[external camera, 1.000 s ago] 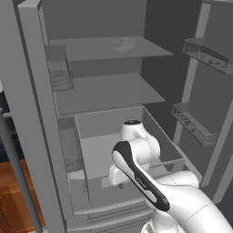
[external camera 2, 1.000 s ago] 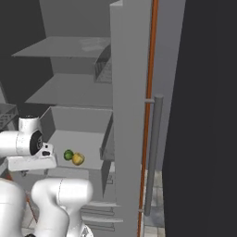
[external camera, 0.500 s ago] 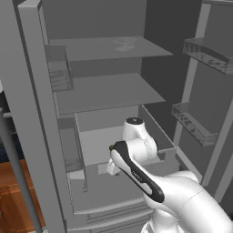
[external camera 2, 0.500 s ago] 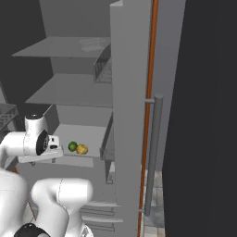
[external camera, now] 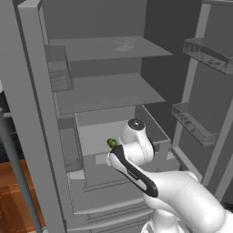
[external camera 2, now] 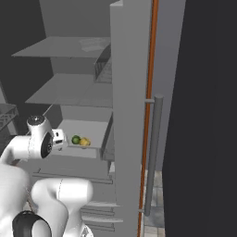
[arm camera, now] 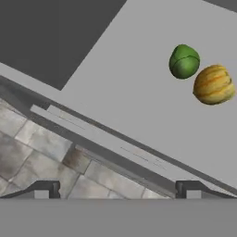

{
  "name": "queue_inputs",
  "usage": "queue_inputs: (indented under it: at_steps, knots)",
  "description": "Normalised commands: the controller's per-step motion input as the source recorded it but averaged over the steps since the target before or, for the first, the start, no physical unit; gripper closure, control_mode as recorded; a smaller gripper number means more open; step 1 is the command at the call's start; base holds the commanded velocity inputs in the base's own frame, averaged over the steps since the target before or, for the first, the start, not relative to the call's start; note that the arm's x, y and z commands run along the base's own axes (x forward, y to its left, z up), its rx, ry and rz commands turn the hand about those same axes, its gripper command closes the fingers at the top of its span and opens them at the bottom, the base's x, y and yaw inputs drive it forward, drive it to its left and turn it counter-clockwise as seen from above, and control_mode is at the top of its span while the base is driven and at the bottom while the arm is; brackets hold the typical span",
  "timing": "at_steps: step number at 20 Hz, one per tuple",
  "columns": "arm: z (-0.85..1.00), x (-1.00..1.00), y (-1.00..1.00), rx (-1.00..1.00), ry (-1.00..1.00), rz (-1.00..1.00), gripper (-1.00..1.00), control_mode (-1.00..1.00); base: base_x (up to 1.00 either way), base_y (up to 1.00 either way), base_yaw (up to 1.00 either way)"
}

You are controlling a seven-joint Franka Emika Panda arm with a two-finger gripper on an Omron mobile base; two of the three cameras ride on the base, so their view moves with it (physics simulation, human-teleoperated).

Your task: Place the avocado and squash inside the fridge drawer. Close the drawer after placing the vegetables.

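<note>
The avocado (arm camera: 184,61), a glossy green lump, lies on the floor of the grey fridge drawer (arm camera: 115,92). The yellow squash (arm camera: 213,84) touches it on its right. Both rest loose. My gripper (arm camera: 118,190) stands open and empty, its fingertips (arm camera: 46,187) wide apart just outside the drawer's front wall. From the left base view the avocado (external camera: 111,143) peeks out beside my wrist, inside the fridge drawer (external camera: 152,127). The right base view shows the avocado (external camera 2: 76,139) and squash (external camera 2: 84,142) side by side in the fridge drawer (external camera 2: 78,151), next to my hand.
Flat grey shelves (external camera: 109,91) sit above the drawer. Lower flat-fronted drawers (external camera: 104,200) lie beneath it. Door bins (external camera: 195,123) hang on the open right door. The other door (external camera 2: 132,115) with its long handle (external camera 2: 152,152) stands close on the left. Tiled floor (arm camera: 37,152) lies below.
The drawer has slid back into the fridge with both vegetables in it. My arm has moved forward with it, and the gripper has stayed open.
</note>
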Motion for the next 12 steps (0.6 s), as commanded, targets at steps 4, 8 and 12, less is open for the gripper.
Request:
queue_inputs:
  at_steps: [4, 8, 12]
  knots:
    - [0.06, 0.65, 0.0, 0.0, -0.29, 0.0, -1.0, -1.0, 0.0, 0.0, 0.0]
    - [0.04, 0.61, 0.0, 0.0, -0.27, 0.0, -1.0, -1.0, 0.0, 0.0, 0.0]
    - [0.0, 0.64, 0.0, 0.0, -0.25, 0.0, -1.0, -1.0, 0.0, 0.0, 0.0]
